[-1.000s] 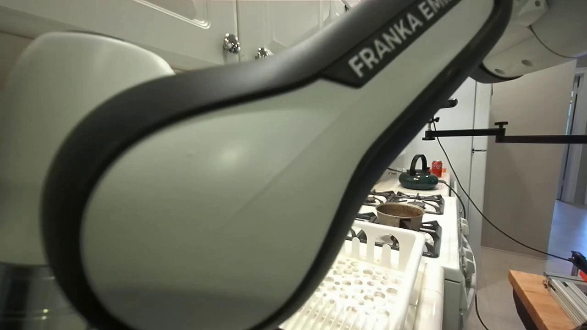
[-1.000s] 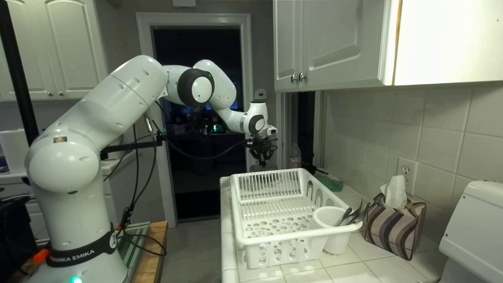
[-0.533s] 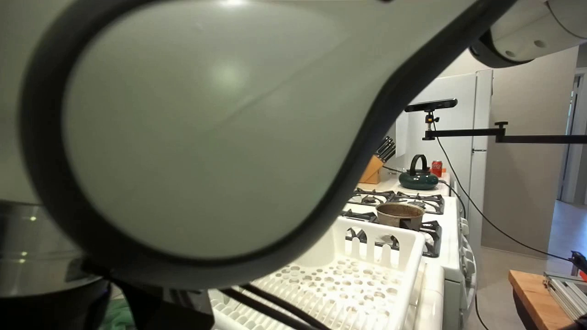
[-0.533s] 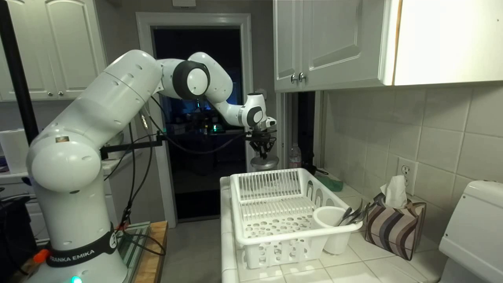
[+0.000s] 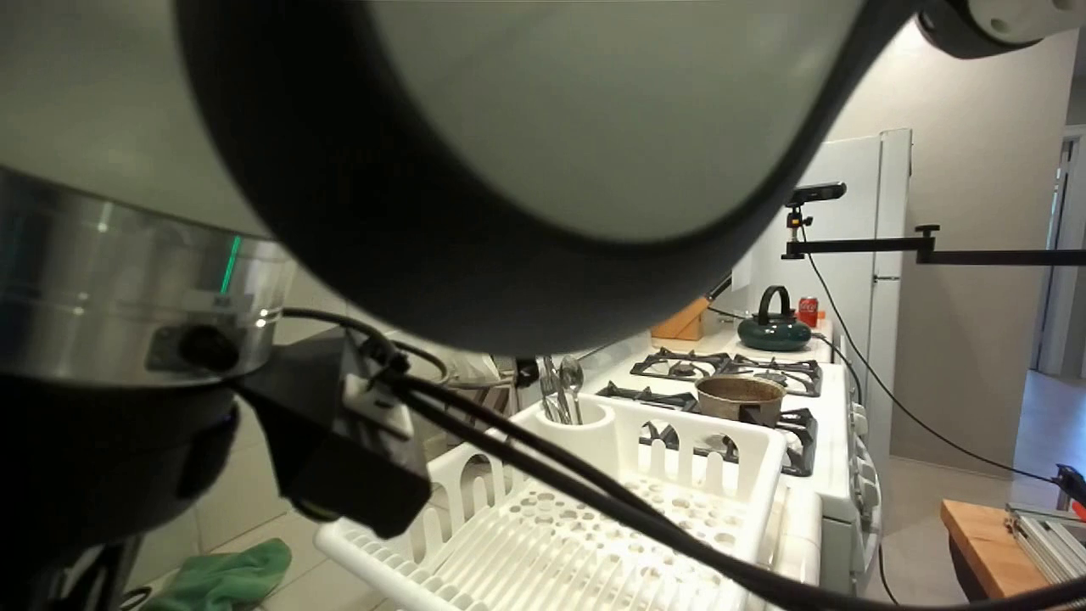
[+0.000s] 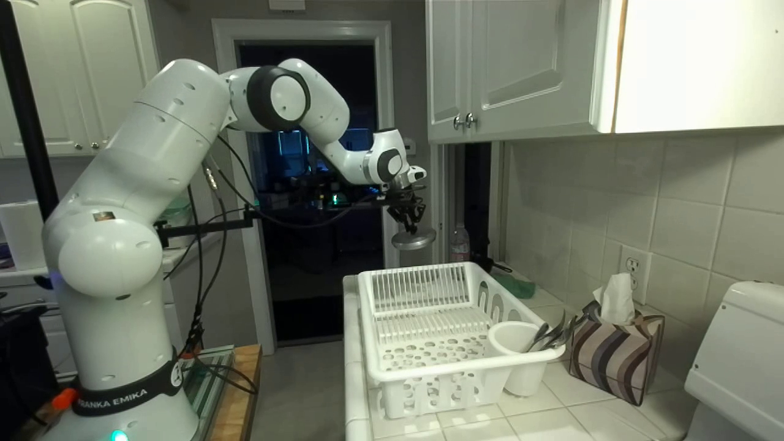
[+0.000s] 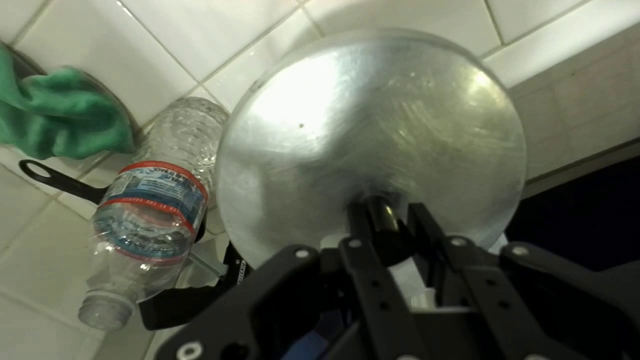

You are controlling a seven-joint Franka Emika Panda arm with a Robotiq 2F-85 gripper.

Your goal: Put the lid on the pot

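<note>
The lid (image 7: pixel 370 125) is a round silvery metal dome with a dark knob. In the wrist view my gripper (image 7: pixel 386 212) has its fingers on either side of that knob. In an exterior view the gripper (image 6: pixel 409 225) is shut on it and holds the lid (image 6: pixel 414 240) in the air, slightly tilted, beyond the far end of the dish rack. A small round pot (image 5: pixel 730 406), grey-brown with a dark handle, stands uncovered on the stove in an exterior view. The lid is out of sight there, and the arm fills the upper part.
The white dish rack (image 6: pixel 453 369), also in an exterior view (image 5: pixel 774 484), stands on the counter with a utensil cup. A plastic bottle (image 7: pixel 155 195), a green cloth (image 7: pixel 70 115) and a black handle (image 7: pixel 65 182) lie near the lid. The upper cabinet (image 6: pixel 514 73) overhangs.
My gripper has risen, and the lid has come up with it off its low place behind the rack. The arm has drawn back slightly, showing more of the rack and stove.
</note>
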